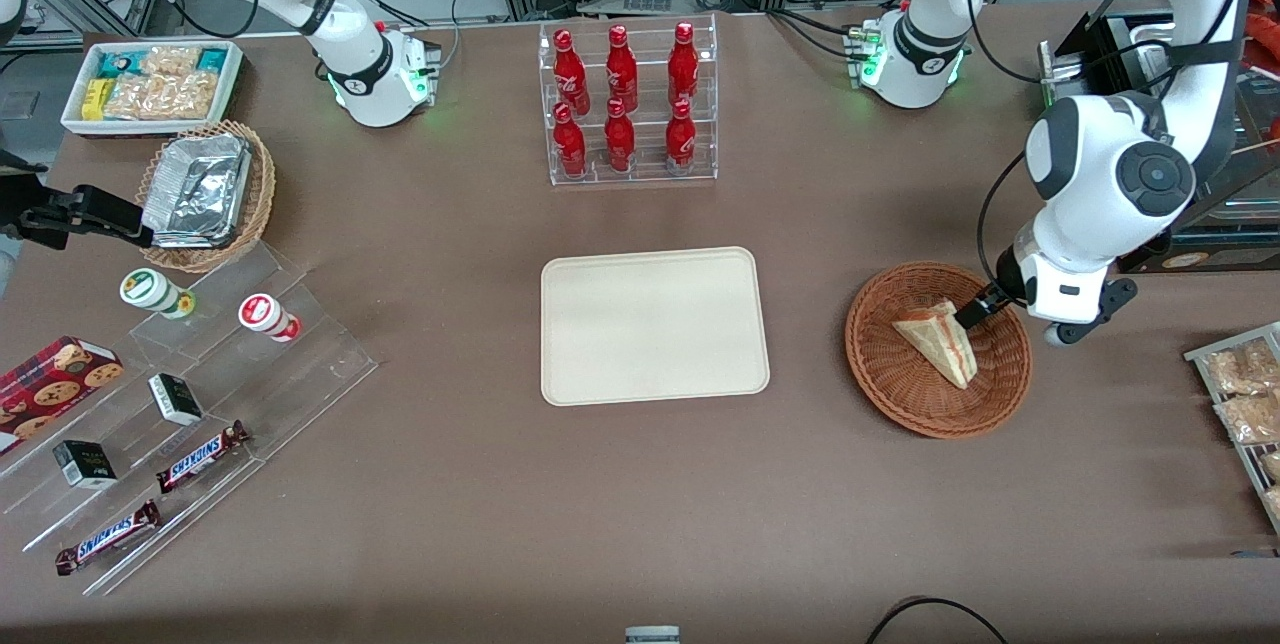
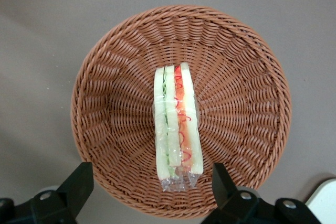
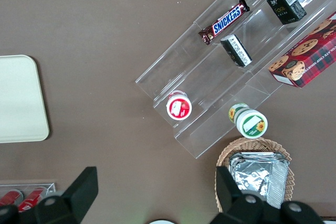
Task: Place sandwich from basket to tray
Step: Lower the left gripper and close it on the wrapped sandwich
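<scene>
The sandwich, a pale bread wedge in clear wrap with red-orange and green filling, lies in the round reddish-brown wicker basket. The left wrist view shows its filling edge in the middle of the basket. My left gripper is high over the basket at one end of the sandwich. It is open and holds nothing, and its fingers stand wider than the sandwich. The cream-beige tray lies flat and bare beside the basket, toward the parked arm's end.
A clear rack of red bottles stands farther from the front camera than the tray. Snack packets lie at the working arm's table edge. Clear tiered shelves with snacks and a tan foil-container basket sit toward the parked arm's end.
</scene>
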